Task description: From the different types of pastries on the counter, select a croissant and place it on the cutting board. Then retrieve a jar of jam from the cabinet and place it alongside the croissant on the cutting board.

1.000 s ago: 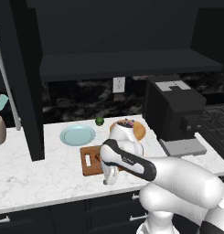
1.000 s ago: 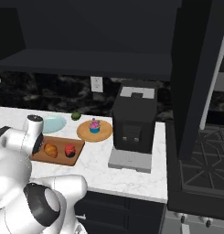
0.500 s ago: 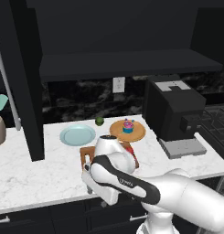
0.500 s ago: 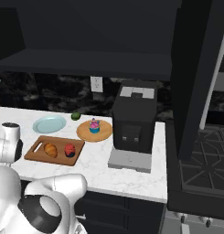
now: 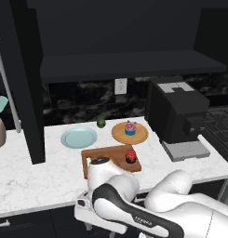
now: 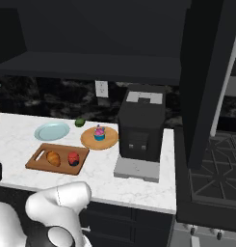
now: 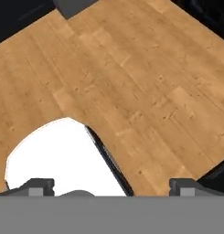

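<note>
The counter (image 6: 23, 169) carries the cutting board (image 6: 40, 164), with the croissant (image 6: 53, 157) and the jar of jam (image 6: 73, 158) side by side on it, apart. Both lie above and beyond the gripper (image 7: 111, 185), which points down at wooden floor (image 7: 131, 82). Fingertips stand wide apart, gripping nothing. The arm is folded low.

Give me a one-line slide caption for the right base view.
Croissant and jam jar side by side on the cutting board; cupcake remains on the round plate.
</note>
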Motion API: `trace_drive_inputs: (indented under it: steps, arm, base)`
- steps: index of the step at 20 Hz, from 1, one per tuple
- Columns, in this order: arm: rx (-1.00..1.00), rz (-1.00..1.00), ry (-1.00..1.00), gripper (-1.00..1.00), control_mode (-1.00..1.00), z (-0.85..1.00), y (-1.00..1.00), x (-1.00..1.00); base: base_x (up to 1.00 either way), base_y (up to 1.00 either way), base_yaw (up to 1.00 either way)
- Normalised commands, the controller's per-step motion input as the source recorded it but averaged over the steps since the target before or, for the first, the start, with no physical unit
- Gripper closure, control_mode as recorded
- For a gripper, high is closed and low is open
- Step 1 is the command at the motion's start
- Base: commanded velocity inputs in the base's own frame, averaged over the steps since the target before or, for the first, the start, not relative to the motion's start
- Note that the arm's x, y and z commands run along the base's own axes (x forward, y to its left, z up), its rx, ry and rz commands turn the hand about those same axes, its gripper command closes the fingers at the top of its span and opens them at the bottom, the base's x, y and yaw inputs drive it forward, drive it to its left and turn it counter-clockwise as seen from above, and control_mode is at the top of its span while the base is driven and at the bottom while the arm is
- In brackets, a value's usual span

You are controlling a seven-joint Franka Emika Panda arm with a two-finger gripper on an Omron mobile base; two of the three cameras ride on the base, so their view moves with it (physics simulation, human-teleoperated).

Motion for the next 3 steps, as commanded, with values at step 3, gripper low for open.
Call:
trace_drive_inputs:
  steps: [3]
  arm:
    - [-0.01,0.22,-0.03,-1.00,-1.00,0.00,0.15,-1.00]
  base:
    - [0.00,0.00,0.00]
